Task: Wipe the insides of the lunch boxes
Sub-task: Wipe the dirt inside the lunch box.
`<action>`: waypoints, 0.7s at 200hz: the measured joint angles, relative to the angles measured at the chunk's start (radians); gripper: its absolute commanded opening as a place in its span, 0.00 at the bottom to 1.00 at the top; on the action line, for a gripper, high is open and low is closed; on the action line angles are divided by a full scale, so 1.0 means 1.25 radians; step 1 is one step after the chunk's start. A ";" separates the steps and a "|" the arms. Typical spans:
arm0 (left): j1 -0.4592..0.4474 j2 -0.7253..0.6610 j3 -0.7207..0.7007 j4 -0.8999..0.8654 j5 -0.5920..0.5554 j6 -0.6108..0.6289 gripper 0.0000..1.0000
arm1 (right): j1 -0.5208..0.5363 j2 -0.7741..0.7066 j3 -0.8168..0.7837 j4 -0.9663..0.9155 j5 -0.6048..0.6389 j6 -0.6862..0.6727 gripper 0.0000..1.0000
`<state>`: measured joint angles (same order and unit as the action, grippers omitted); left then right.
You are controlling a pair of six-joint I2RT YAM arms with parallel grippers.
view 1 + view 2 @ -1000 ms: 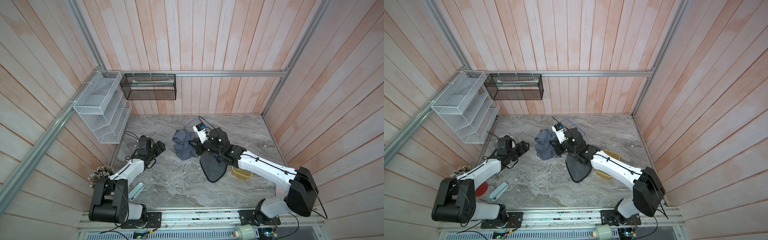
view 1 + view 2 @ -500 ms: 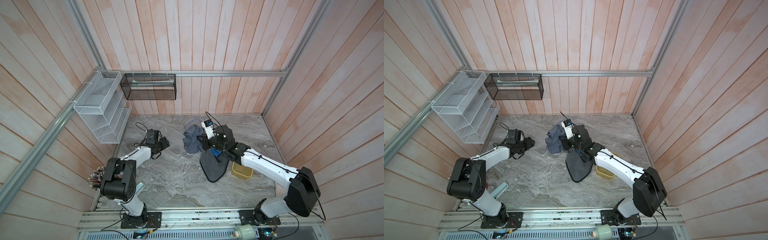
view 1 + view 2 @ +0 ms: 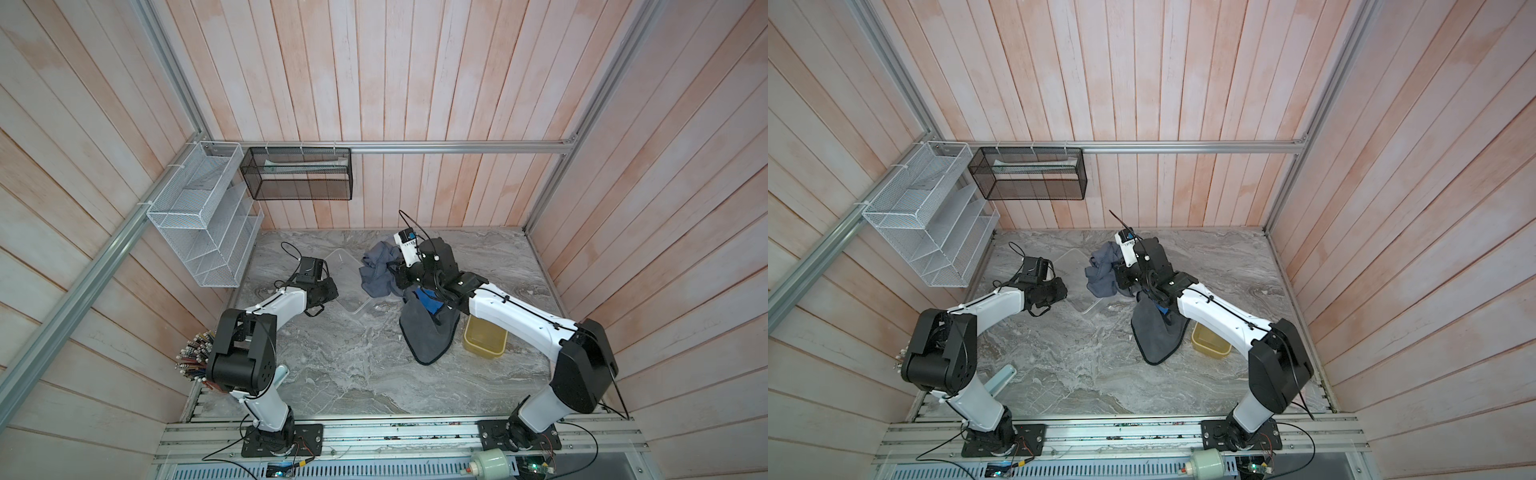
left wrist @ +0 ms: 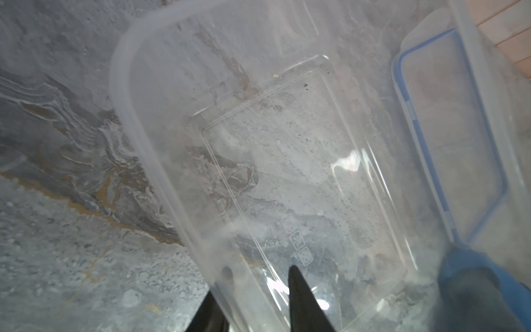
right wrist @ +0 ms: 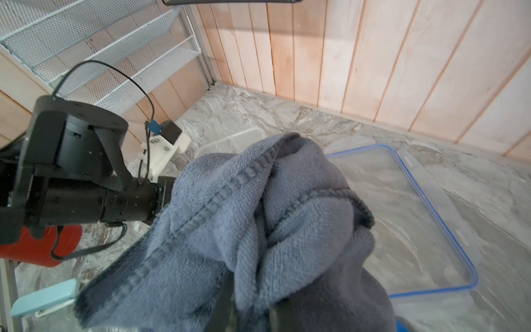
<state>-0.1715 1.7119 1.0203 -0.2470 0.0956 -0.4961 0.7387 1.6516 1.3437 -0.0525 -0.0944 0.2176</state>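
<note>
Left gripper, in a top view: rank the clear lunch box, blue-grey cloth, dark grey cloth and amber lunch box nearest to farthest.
From the left gripper:
1. clear lunch box: at the jaws.
2. blue-grey cloth: just past that box.
3. dark grey cloth: flat, mid-table.
4. amber lunch box: far side, on the robot's right.

Left hand (image 3: 1059,289) at clear lunch box (image 3: 1079,268) rim, right hand (image 3: 1120,279) holding grey cloth (image 3: 1100,277) (amber lunch box (image 3: 1210,341) apart)

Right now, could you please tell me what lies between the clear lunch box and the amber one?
A dark grey cloth lies there, beside the amber box, seen in both top views.
</note>
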 measured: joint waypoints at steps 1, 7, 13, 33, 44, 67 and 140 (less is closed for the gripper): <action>0.000 0.000 0.001 -0.001 0.000 0.001 0.31 | 0.001 0.005 0.006 -0.001 0.000 0.000 0.00; 0.000 0.000 0.003 -0.004 0.000 0.005 0.30 | 0.005 0.025 0.033 -0.012 -0.002 0.000 0.00; 0.000 0.000 0.007 -0.008 -0.001 0.010 0.30 | 0.009 0.049 0.064 -0.025 -0.005 0.001 0.00; 0.000 0.000 0.021 -0.026 -0.003 0.028 0.28 | 0.019 0.116 0.146 -0.065 -0.016 0.006 0.00; 0.000 0.000 0.029 -0.037 -0.002 0.040 0.27 | 0.023 0.150 0.188 -0.089 -0.025 0.010 0.00; 0.000 0.000 0.044 -0.057 0.003 0.070 0.27 | 0.032 0.204 0.254 -0.135 -0.034 0.019 0.00; -0.001 0.008 0.062 -0.094 0.042 0.145 0.20 | 0.046 0.371 0.435 -0.231 -0.099 0.091 0.00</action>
<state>-0.1722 1.7214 1.0981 -0.3645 0.1486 -0.3153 0.7967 2.1155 1.8870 -0.3412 -0.2184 0.3317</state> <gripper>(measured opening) 0.226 0.131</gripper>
